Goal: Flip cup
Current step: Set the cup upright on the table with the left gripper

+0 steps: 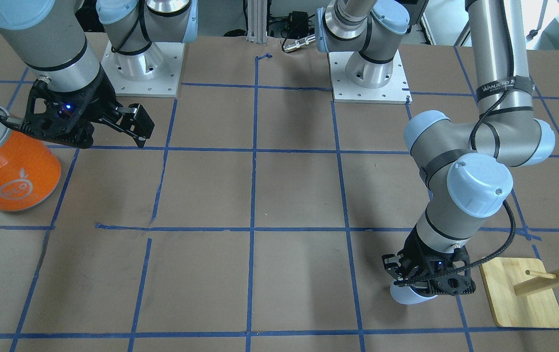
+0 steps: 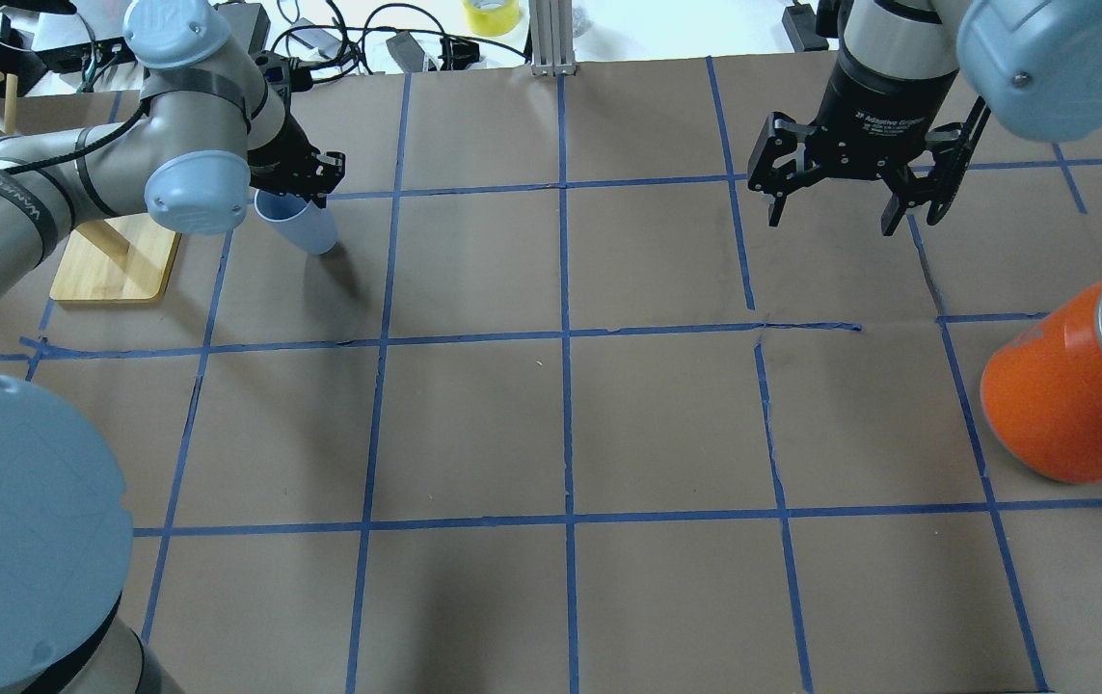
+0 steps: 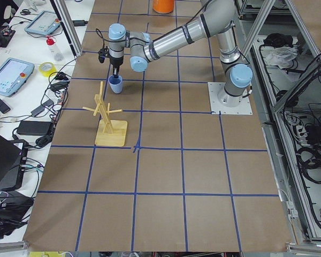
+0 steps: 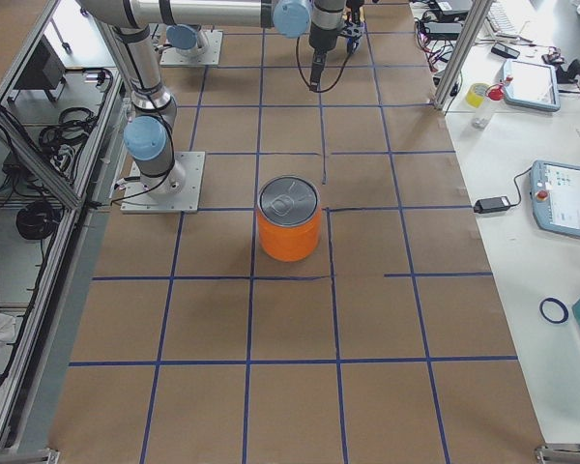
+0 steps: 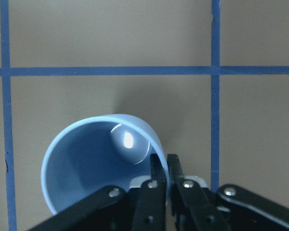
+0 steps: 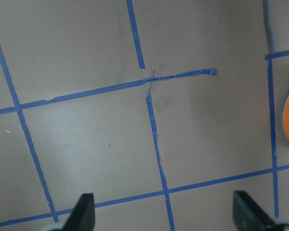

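Small pale-blue cup [image 5: 82, 168], mouth up, rim betw. left gripper [image 5: 163, 162] jaws.

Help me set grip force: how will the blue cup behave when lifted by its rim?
Probably light and stiff: the cup is small and thin-walled, and its mouth looks round under the left gripper. Held at one spot on a smooth rim, it may swing or slip.

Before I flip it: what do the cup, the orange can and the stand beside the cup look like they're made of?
Cup: probably plastic, possibly glazed ceramic. It has a smooth pale blue wall, a thin rim and one soft glint on its floor.
Orange can: likely metal, with a dull silver lid and a printed orange body.
Stand: wood, pale tan and unpainted, with dowel pegs.
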### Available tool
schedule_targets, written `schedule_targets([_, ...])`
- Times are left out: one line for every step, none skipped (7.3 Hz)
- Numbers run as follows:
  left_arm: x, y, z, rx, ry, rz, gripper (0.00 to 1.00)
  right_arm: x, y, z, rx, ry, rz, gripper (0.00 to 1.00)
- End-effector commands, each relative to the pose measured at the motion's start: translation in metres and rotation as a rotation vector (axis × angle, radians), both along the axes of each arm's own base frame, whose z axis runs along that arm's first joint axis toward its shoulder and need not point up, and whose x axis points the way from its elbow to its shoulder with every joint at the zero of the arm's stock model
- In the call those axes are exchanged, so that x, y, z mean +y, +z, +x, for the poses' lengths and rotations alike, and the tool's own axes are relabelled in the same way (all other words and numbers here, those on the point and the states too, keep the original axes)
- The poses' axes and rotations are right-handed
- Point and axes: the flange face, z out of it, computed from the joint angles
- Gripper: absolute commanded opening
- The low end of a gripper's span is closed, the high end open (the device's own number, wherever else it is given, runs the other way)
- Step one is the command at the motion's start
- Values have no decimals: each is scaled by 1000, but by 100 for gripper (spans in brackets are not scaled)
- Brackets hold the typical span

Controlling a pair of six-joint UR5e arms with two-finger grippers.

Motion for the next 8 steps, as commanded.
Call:
schedule_targets([3,-9,5,-47,9,17,0,0,0,0,0,0,0,100])
schedule_targets([5,-11,5,-45,10,21,0,0,0,0,0,2,0,100])
schedule_targets([5,-11,4,-40,13,22,13,0,0,0,0,2,0,100])
schedule_targets([6,-13,4,-42,16,30,99,0,0,0,0,2,0,100])
schedule_targets([8,1,5,-46,20,13,100,0,0,0,0,0,0,100])
schedule_targets([10,12,2,-48,13,3,100,0,0,0,1,0,-2,100])
schedule_targets([14,35,1,-49,8,0,100,0,0,0,1,0,-3,100])
schedule_targets([26,66,-7,-45,3,25,100,0,1,0,1,0,-5,100])
